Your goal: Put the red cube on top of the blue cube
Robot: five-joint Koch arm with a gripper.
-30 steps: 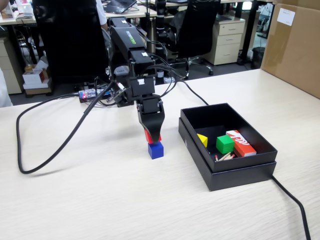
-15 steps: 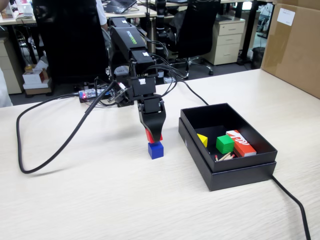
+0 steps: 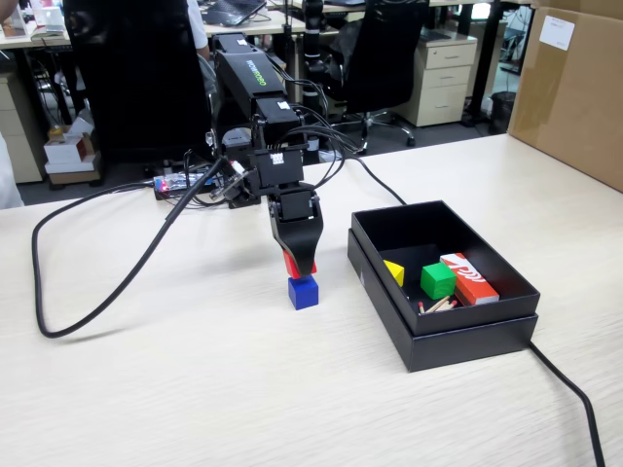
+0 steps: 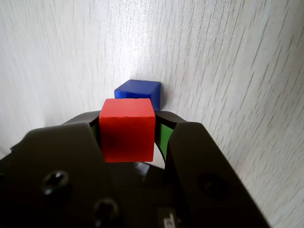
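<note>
1. Lying bare and pale across the near foreground of the fixed view: tabletop (image 3: 243,399), with a black cable (image 3: 569,384) trailing off at the right edge.
2. Sitting open to the right in the fixed view: black box (image 3: 467,336), holding a green cube (image 3: 437,280), a yellow piece (image 3: 393,272) and a red-and-white printed box (image 3: 469,277); well apart from the stacking spot.
3. Resting flat on the tabletop just left of that box: blue cube (image 3: 304,292), also showing in the wrist view (image 4: 138,89), partly hidden behind the red one.
4. Hanging just above it, pinched between the two jaws: red cube (image 3: 290,264), large and square-on in the wrist view (image 4: 127,130), with a slim gap seeming to separate it from the blue top in the fixed view.
5. Pointing straight down and pressing on the red cube from both sides: hand (image 3: 300,265), with green padding visible along the inner faces in the wrist view (image 4: 129,145).
6. Judging the risks:
   - Appearing offset in the wrist view, so possibly landing on an edge and tipping off.
   - Releasing from above the surface, risking a bounce or roll.
   - Lowering too hard, risking shoving the blue cube sideways.
   - Spreading unevenly, risking dragging the red cube along on one pad.
7. Standing far behind: office chairs (image 3: 389,58) and drawers (image 3: 443,78).
</note>
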